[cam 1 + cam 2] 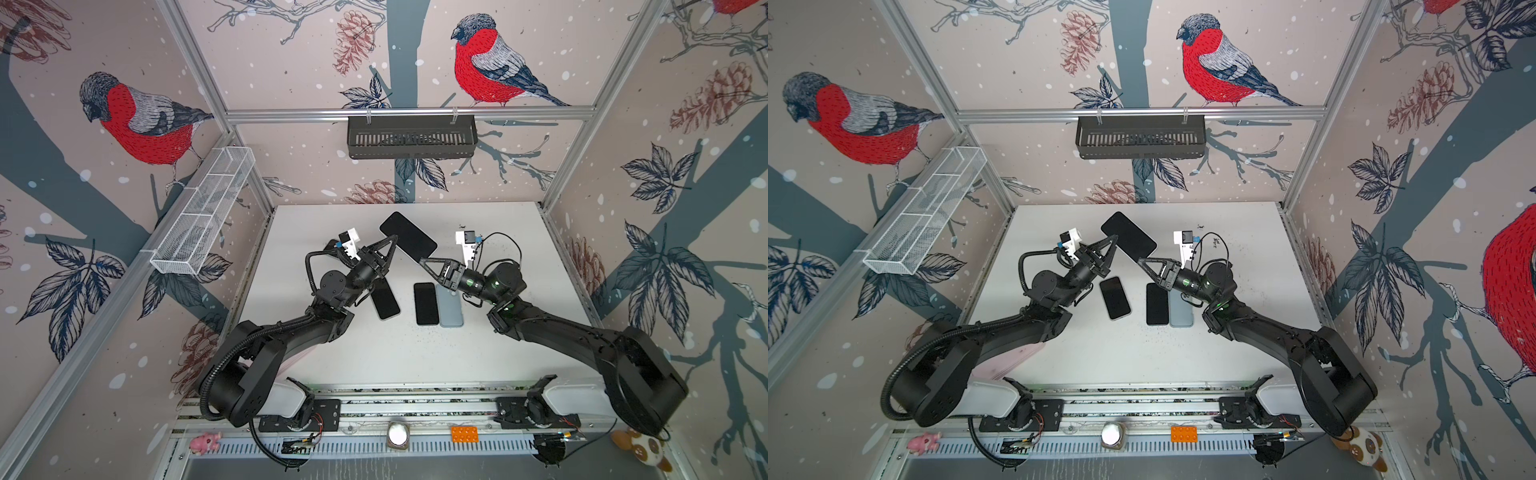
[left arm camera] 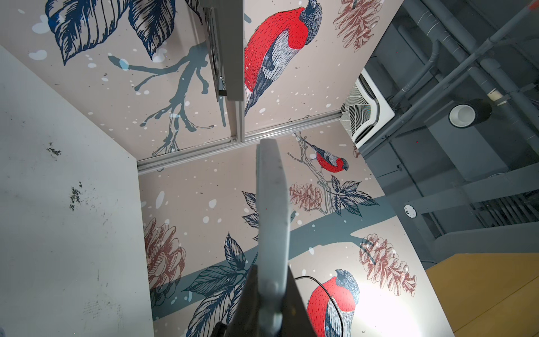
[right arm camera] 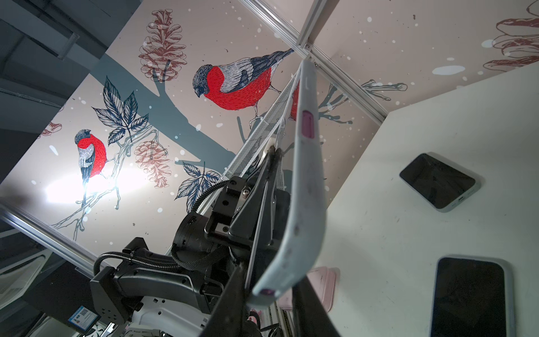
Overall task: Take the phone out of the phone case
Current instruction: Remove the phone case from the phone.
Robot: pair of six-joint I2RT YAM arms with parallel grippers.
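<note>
In both top views the phone [image 1: 409, 237] hangs tilted above the back of the table, black screen up. It sits in a pale grey-blue phone case [image 3: 309, 181], and pink shows through the side cut-outs. My left gripper [image 1: 395, 239] is shut on one long edge. The left wrist view shows that edge of the case [image 2: 271, 204] running up between the jaws of the left gripper [image 2: 271, 270]. My right gripper [image 1: 423, 261] is at the near corner. In the right wrist view the right gripper [image 3: 271, 280] has its jaws closed in on both sides of the case's corner.
Below the arms lie a dark phone [image 1: 384, 301], a black phone [image 1: 426, 303] and a light blue one [image 1: 451, 307] beside it. A pink case [image 3: 320, 283] lies under the left arm. A black basket [image 1: 411, 137] and a white mesh basket [image 1: 203, 212] hang on the walls.
</note>
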